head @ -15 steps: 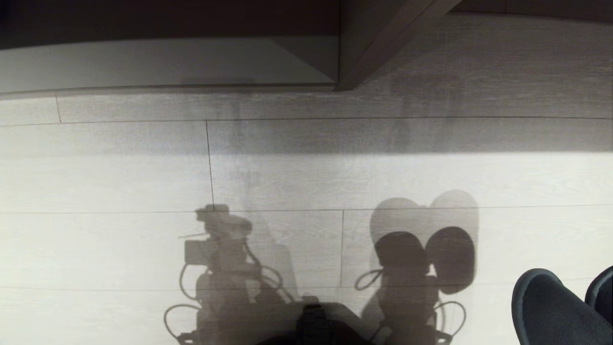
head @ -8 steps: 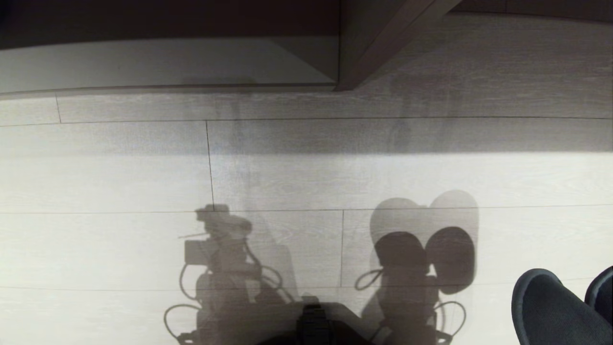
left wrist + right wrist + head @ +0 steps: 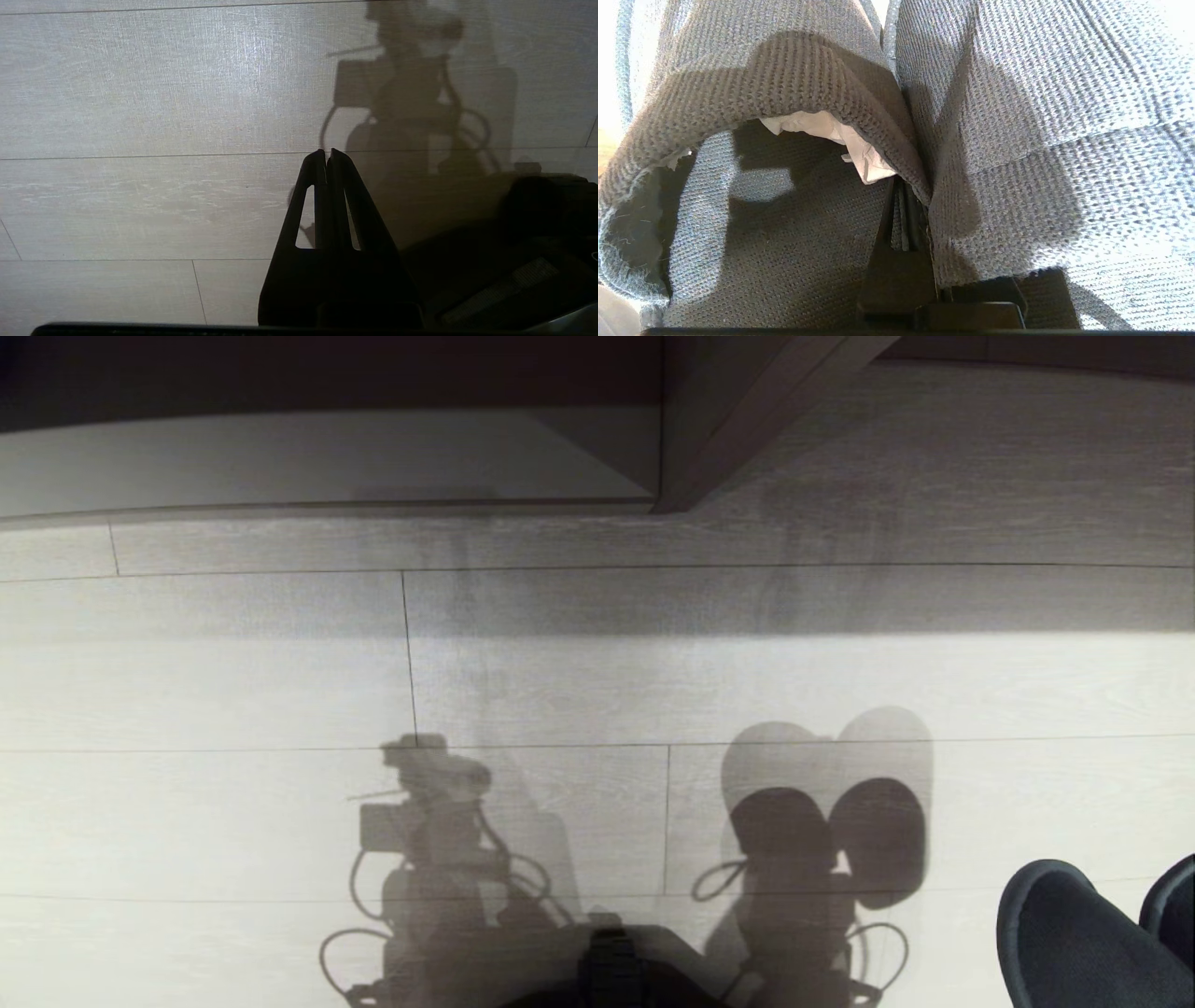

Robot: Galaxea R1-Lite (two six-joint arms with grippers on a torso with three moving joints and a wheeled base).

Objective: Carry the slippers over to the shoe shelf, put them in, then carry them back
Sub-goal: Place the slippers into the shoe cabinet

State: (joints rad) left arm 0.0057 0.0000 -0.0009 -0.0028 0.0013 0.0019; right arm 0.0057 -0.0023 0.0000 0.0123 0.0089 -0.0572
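Nothing has shifted since the earlier frames: the slippers are sitting at the same spot low on the right of the head view, and the shadows on the floor are lying just as they were. The right tool is clamping the pair, its fingers pressed together on the inner edges where the two slippers are meeting; the knitted fabric is filling the right wrist view, and crumpled white paper is showing inside one slipper. The left tool is hanging over the pale floor boards with its fingers pressed together and nothing between them. The shoe shelf is standing at the far side of the floor, its pale base board lit, with an upright divider panel at its right end.
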